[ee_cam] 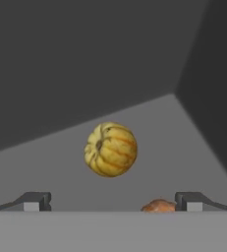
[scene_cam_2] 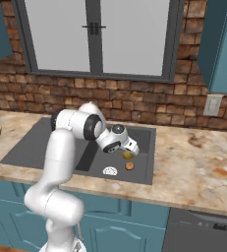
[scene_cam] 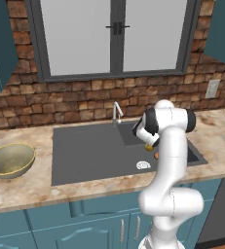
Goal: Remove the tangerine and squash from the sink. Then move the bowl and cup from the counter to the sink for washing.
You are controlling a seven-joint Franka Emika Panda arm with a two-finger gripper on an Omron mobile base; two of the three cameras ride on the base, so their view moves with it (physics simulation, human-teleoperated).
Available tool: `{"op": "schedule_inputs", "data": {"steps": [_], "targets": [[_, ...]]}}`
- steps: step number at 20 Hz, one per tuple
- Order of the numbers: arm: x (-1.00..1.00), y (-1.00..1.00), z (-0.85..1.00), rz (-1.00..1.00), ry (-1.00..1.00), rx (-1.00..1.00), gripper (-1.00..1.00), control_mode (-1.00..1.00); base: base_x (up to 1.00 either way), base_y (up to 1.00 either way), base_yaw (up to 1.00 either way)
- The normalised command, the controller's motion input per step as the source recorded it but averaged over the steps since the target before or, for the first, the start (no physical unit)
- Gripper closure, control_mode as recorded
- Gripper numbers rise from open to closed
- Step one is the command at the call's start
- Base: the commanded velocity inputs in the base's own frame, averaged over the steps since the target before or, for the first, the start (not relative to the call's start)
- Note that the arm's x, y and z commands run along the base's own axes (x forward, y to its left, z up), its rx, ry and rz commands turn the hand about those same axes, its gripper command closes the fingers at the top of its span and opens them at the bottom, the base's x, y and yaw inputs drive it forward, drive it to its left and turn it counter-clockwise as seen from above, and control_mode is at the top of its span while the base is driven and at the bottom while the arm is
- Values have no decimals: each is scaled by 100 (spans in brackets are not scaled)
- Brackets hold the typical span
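While the tool [ee_cam: 112, 202] gapes empty, the squash [ee_cam: 110, 149] lies ahead, seemingly untouched.

A matt, dark grey finish is shown on the sink [scene_cam: 89, 153]. The bench [scene_cam_2: 193, 167] is rendered as mottled beige stone, smooth. The squash [ee_cam: 110, 149] is ribbed and dull yellow; the bowl [scene_cam: 9, 159], at nine o'clock, looks like brushed brass. Rough brick [scene_cam: 84, 97] is seen behind the chrome faucet [scene_cam: 116, 113].
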Motion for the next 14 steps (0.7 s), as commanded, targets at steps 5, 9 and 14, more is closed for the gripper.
{"op": "schedule_inputs", "data": {"steps": [5, 9, 14], "targets": [[10, -1, -8, -1, 0, 2, -100, -100, 0, 0, 0], [9, -2, -7, -1, 0, 2, -100, -100, 0, 0, 0], [10, -1, -8, -1, 1, 2, -100, -100, 0, 0, 0]]}}
